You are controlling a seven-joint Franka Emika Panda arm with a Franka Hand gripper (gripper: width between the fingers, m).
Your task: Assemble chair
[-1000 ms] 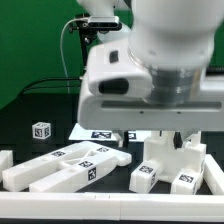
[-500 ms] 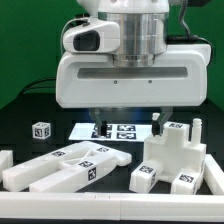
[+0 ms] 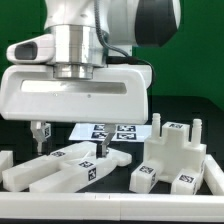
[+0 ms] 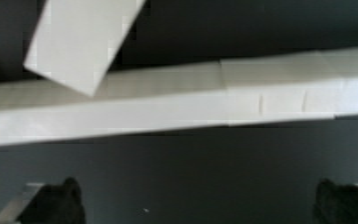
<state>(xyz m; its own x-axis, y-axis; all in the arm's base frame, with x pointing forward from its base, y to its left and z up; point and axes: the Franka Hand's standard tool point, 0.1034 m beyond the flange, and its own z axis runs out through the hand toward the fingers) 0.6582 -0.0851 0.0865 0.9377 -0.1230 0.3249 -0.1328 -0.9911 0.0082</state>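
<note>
The chair parts lie loose on the black table. Several long white tagged bars [image 3: 65, 168] lie side by side at the exterior view's lower left. Blocky white pieces with pegs and tags [image 3: 178, 155] stand at the lower right. My gripper [image 3: 70, 140] hangs open and empty just above the bars, with one finger [image 3: 40, 131] behind them and the other finger [image 3: 101, 148] at their far end. In the wrist view the gripper [image 4: 197, 205] is spread wide, with a long white bar [image 4: 176, 100] lying across beyond the fingertips. It touches nothing.
The marker board [image 3: 112, 131] lies flat behind the parts. A white piece [image 3: 5, 160] sits at the far left edge. A low white rail [image 3: 110, 207] runs along the front. A slanted white slab [image 4: 83, 40] shows beyond the bar in the wrist view.
The gripper has swung from the exterior view's right to its left and come lower, over the long bars. It now partly hides the small tagged cube seen earlier. The parts have not moved.
</note>
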